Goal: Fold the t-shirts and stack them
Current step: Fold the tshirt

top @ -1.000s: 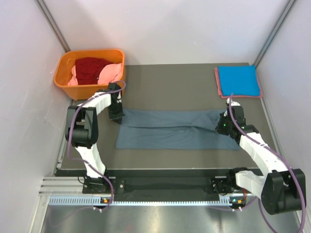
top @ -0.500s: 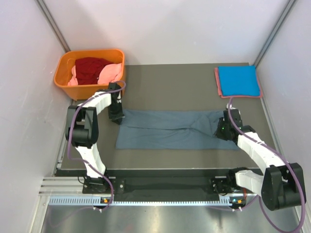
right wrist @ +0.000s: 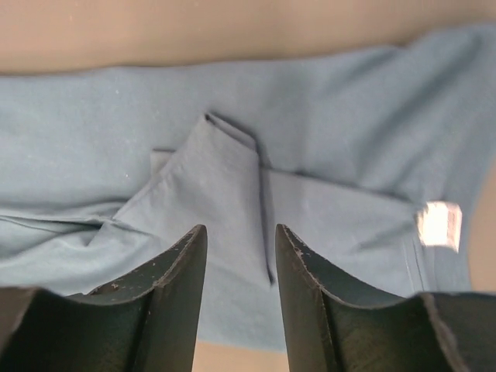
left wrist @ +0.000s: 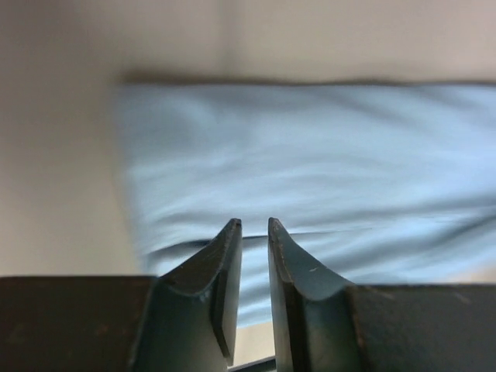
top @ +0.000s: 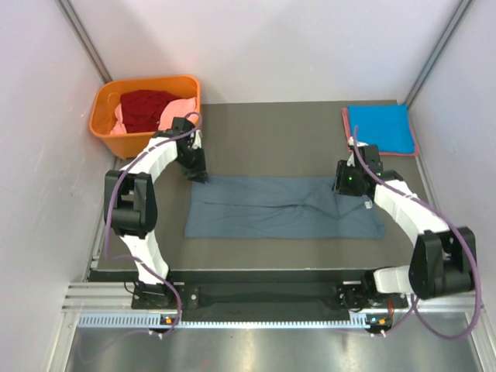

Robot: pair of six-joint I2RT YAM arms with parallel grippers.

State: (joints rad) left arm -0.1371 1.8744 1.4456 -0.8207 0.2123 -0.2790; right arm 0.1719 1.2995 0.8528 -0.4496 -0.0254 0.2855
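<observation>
The slate grey-blue t-shirt (top: 279, 208) lies flat on the table as a long band, folded lengthwise, with its white tag (top: 366, 205) near the right end. My left gripper (top: 200, 174) hovers at the shirt's far left corner. Its jaws stand a narrow gap apart and hold nothing, and the shirt (left wrist: 310, 155) shows beyond them (left wrist: 254, 222). My right gripper (top: 343, 186) is over the shirt's far right part, open and empty. In the right wrist view it (right wrist: 240, 229) frames a folded flap of the shirt (right wrist: 209, 186), with the tag (right wrist: 439, 223) to the right.
An orange basket (top: 105, 116) at the far left holds a dark red t-shirt (top: 143, 108) and a pink one (top: 177, 114). A folded bright blue t-shirt (top: 378, 128) lies on a salmon-red one (top: 348, 138) at the far right corner. Walls close in on both sides.
Both grippers have moved away from the shirt's near side toward its far edge. The right gripper let go of the cloth, and the shirt's right end now lies flatter.
</observation>
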